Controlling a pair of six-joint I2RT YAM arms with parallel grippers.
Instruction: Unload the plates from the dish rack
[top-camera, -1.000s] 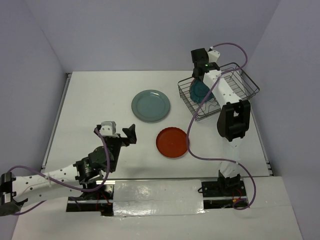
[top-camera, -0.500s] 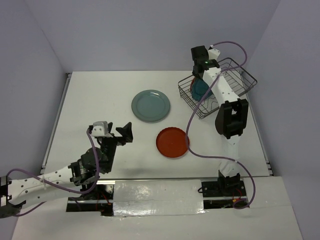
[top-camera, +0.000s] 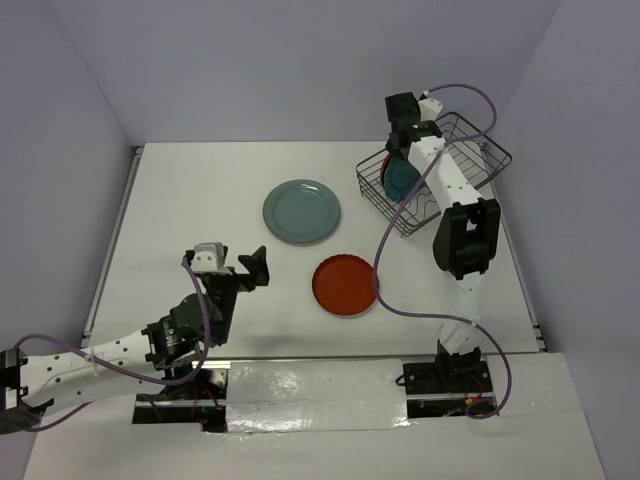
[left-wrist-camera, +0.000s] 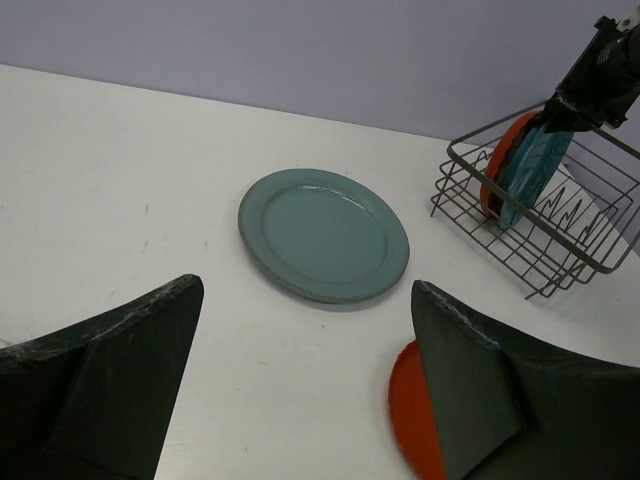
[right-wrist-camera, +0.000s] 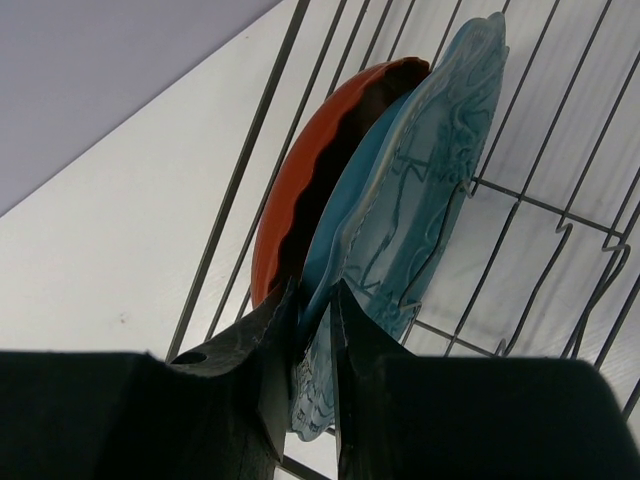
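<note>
The right gripper (right-wrist-camera: 312, 330) stood at the rack (left-wrist-camera: 462, 190) at the far right of the bench (top-camera: 200, 190). Its jaws were narrowed onto the upper rim of the teal plate (right-wrist-camera: 420, 180), one finger on each face, and appeared to pinch it. That plate stood on edge in the rack, and a red plate (right-wrist-camera: 300, 170) leaned touching its back. The left gripper (left-wrist-camera: 305, 288) hovered over the near left of the bench with jaws wide apart, holding nothing. A grey-green plate (top-camera: 301, 212) and a second red plate (top-camera: 344, 285) lay flat on the bench, near each other but apart. In my judgement the step in hand was drawing the teal plate out. It should rise slowly and in its own plane until it clears the tines and top wire, so that the rack is not dragged and the red plate behind is not toppled. An edge-only hold may let the plate swing, so the grip should be confirmed firm first. The plate should be laid on bare bench, clear of the other two. No brand, label or writing could be read; the teal plate showed only a raised pattern.
</note>
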